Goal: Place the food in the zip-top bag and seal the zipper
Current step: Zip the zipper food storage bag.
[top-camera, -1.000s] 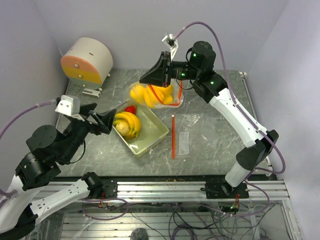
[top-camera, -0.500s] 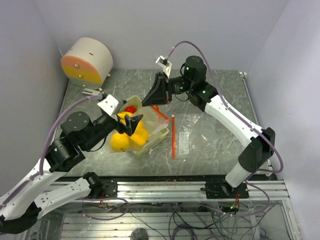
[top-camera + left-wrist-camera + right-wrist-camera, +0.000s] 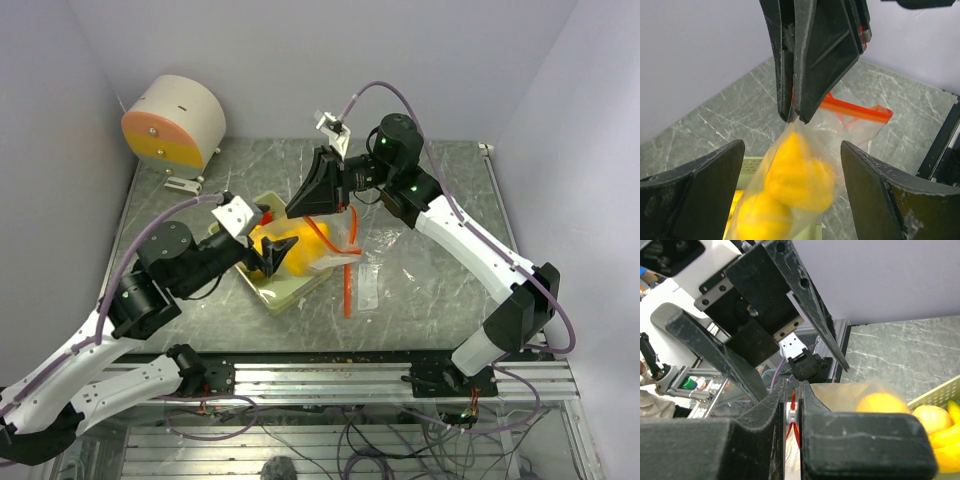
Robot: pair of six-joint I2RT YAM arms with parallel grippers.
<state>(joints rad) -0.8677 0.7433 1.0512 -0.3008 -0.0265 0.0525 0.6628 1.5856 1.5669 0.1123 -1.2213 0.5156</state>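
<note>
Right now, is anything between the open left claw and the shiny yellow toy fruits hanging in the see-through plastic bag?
Only the thin wall of the clear plastic bag. The open left gripper flanks the yellow toy fruits with nothing else between; the right gripper pinches the bag above them.

My left gripper (image 3: 276, 256) reaches forward high above the table, jaws spread wide. My right gripper (image 3: 303, 208) points sideways from its arched arm, jaws pressed together, just above the left fingers (image 3: 700, 185).

Clear bag (image 3: 860, 132) hangs upright, lower end sagging over tray (image 3: 285, 298); yellow fruits (image 3: 800, 175) bulge inside; red-orange zipper (image 3: 855, 109) slants across its top.
</note>
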